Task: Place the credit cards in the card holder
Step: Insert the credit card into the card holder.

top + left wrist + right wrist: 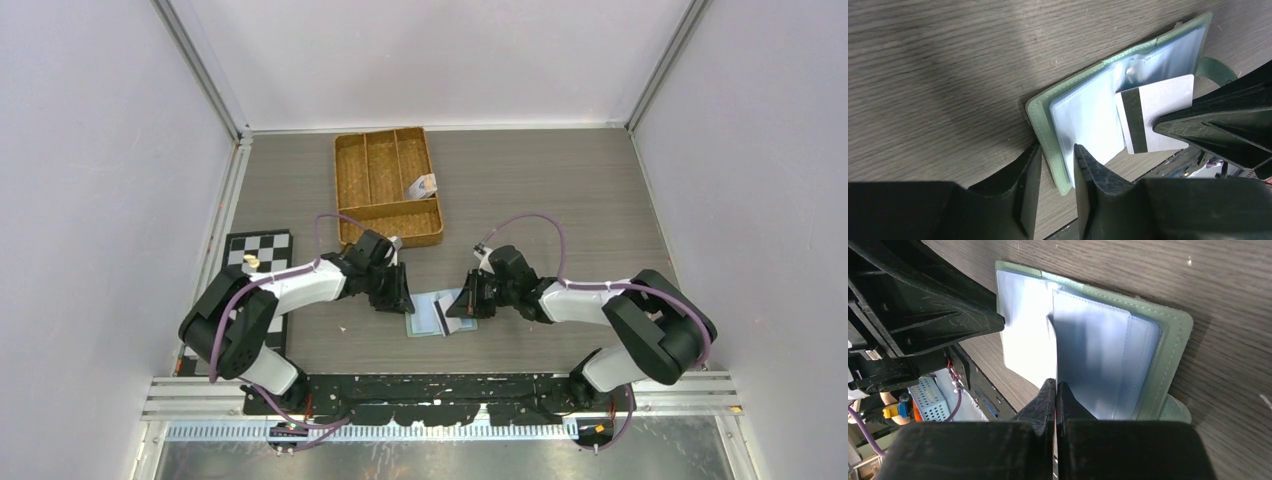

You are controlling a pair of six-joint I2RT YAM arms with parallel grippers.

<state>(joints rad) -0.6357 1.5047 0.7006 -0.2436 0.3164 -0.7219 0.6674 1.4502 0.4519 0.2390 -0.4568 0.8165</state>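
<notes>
Where the card holder [1083, 117] lies open, left fingers [1023, 185] straddle its edge.

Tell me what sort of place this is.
Most likely a robot lab test cell: a wood-grain table boxed in by plain white panels on aluminium posts, a left arm and right arm bolted to a rail at its near edge, and a checkerboard of the kind used for camera calibration.
</notes>
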